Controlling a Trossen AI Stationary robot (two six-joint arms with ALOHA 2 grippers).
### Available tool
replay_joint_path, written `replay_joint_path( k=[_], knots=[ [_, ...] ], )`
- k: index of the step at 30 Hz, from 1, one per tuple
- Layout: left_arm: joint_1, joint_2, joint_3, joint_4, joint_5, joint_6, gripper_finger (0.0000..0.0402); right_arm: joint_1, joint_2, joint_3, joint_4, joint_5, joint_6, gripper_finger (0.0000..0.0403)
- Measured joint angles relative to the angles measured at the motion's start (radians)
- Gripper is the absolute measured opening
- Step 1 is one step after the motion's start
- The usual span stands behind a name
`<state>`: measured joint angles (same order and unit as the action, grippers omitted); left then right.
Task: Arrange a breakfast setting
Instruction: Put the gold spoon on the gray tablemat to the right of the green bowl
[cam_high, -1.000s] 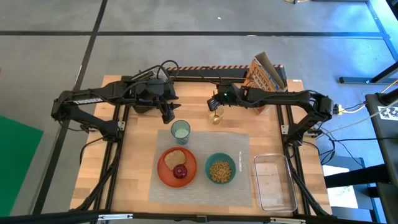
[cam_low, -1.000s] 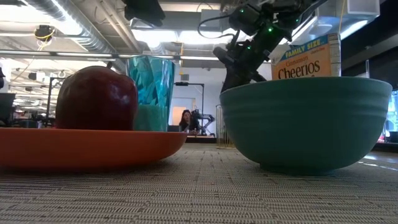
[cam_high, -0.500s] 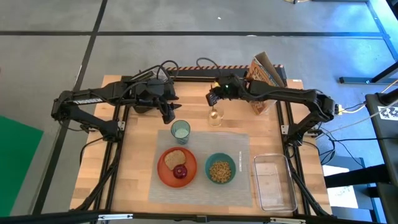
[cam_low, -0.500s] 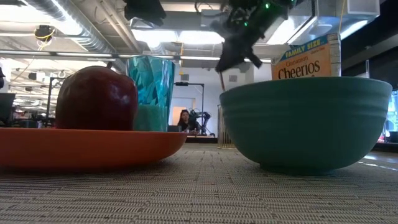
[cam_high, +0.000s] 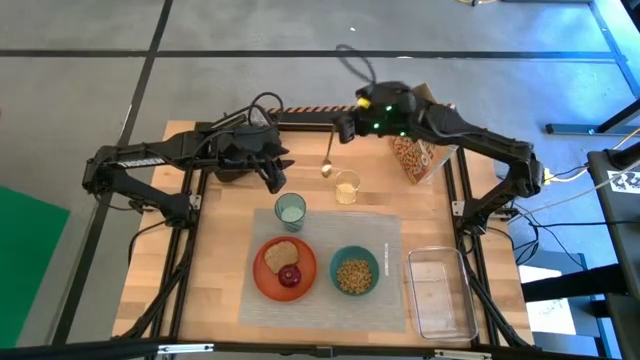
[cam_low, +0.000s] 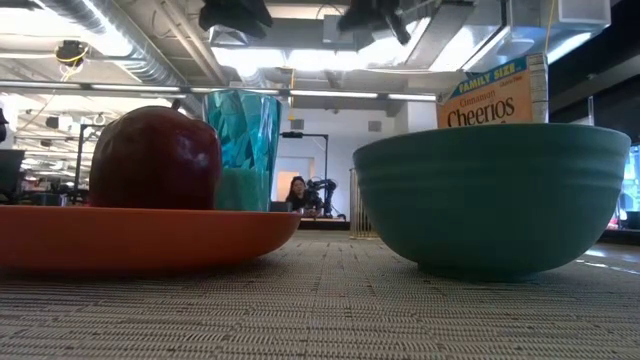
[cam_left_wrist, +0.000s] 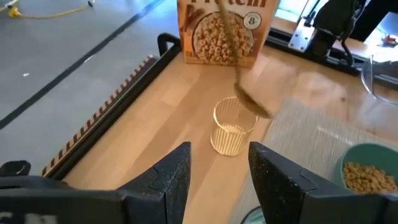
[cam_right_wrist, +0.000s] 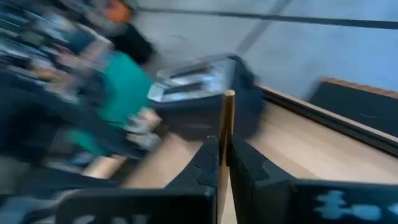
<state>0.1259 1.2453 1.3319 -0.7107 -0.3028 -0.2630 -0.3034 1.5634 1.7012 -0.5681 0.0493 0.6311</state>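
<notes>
The gold spoon (cam_high: 328, 158) hangs from my shut right gripper (cam_high: 343, 129) above the far middle of the table. Its bowl end is over the bare wood beside a small clear ribbed cup (cam_high: 346, 188). It also shows in the left wrist view (cam_left_wrist: 247, 102). My left gripper (cam_high: 271, 176) is open and empty just behind the green-tinted glass (cam_high: 291, 208). The glass stands on the grey placemat (cam_high: 385, 230). So do the orange plate (cam_high: 265, 280), which carries the toast (cam_high: 283, 252) and red fruit (cam_high: 290, 276), and the teal bowl (cam_high: 354, 271) of cereal. My right gripper pinches the spoon's handle near its free end (cam_right_wrist: 225, 134) between its two fingers. The handle's tip sticks out past the fingertips. The spoon is lifted clear and hangs slanted below the fingers, with its bowl end (cam_high: 326, 171) lowest, clear of the cup.
A cereal box (cam_high: 420, 148) stands at the far right behind the right arm. The clear plastic tub (cam_high: 440, 292) lies at the near right beside the placemat. A dark object sits under the left arm at the far left (cam_high: 228, 172).
My right gripper has gone up and toward the table's far edge, still shut on the spoon. The spoon has been drawn out of the small clear cup and now hangs clear of it. The cup has stayed in place.
</notes>
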Motion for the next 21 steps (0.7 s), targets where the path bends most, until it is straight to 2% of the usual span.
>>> replay_joint_path(
  k=[5,9,12,14,18,21],
  knots=[
    [-0.035,-0.008,0.0,0.009,-0.043,0.032,0.0156,-0.041,-0.055,0.006,0.063,-0.146,0.093,0.0005],
    [-0.094,-0.014,0.0,0.08,-0.094,0.194,0.0156,-0.054,-0.078,0.006,0.105,-0.246,0.148,0.0006],
    [-0.164,-0.014,0.0,0.229,-0.122,0.417,0.0156,-0.05,-0.081,0.005,0.155,-0.353,0.209,0.0004],
    [-0.219,-0.014,0.0,0.344,-0.152,0.638,0.0155,-0.048,-0.081,0.005,0.205,-0.436,0.264,0.0005],
    [-0.313,-0.005,0.0,0.514,-0.298,1.048,0.0155,-0.03,-0.082,0.005,0.285,-0.494,0.363,0.0007],
    [-0.354,-0.007,0.0,0.612,-0.345,1.294,0.0156,-0.03,-0.082,0.005,0.338,-0.553,0.429,0.0006]
  ],
)
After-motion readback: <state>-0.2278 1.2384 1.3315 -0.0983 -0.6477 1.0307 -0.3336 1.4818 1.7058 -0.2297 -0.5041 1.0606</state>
